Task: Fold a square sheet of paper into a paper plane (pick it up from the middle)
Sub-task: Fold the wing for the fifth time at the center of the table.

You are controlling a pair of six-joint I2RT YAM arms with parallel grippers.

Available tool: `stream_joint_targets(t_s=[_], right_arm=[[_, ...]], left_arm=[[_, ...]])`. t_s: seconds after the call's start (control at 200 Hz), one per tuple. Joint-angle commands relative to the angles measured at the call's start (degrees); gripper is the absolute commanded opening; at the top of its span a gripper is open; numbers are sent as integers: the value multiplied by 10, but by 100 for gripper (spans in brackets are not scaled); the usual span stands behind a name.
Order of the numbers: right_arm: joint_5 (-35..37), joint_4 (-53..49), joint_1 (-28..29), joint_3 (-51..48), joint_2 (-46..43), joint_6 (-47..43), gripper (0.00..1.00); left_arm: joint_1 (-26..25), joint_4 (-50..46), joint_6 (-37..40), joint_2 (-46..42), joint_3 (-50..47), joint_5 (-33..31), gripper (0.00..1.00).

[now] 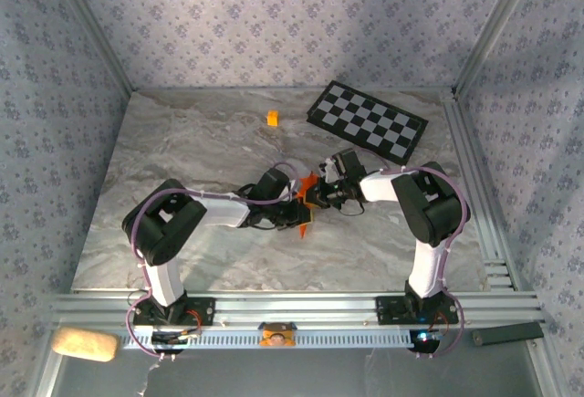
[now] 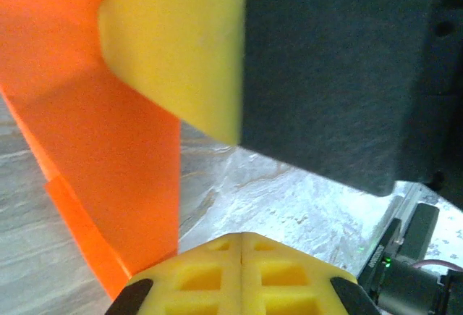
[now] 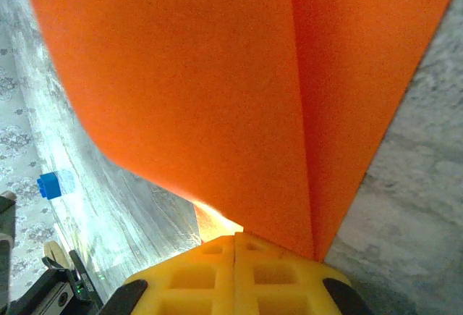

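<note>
**Both jaws shut, orange paper held up between them**

Yellow fingertips [image 3: 188,279] of my right jaws sit at the bottom edge of the right wrist view, pressed tight together. The orange paper [image 3: 202,76] rises straight out of them and covers most of what that camera sees. One sharp crease runs lengthwise down the paper toward the tips, so the sheet is folded. My right jaws are clamped on it. Grey marbled tabletop [image 3: 419,221] shows to either side, with a small blue thing [image 3: 49,185] far off on the left.

From the left wrist, my left fingertips [image 2: 195,275] are likewise closed hard against each other. The paper [image 2: 94,156] stands just to their left and slips down behind the left tip. Whether any of it is pinched in the left jaws I cannot tell. Above, a yellow finger [image 2: 181,47] of the right jaws presses against the paper's face, with its dark body right beside it.

Seen from above, my two arms reach toward each other and meet near the middle of the tabletop [image 1: 182,151]. The paper [image 1: 307,182] shows as orange slivers between the two wrists. A tiny orange cube [image 1: 272,119] lies well apart toward the far side. A black-and-white checkered board [image 1: 367,121] lies flat at the far right.
</note>
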Motion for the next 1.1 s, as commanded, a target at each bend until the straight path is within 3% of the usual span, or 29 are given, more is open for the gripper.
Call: stream_joint_targets(t_s=[0.0, 0.31, 1.094], right_arm=[[62, -82, 4, -24, 18, -4, 6], [64, -84, 3, -24, 19, -6, 6], [67, -84, 2, -26, 18, -4, 6]], left_arm=[[1, -19, 18, 9, -15, -3, 4], [-5, -72, 47, -6, -42, -10, 3], [-38, -86, 52, -71, -86, 33, 4]])
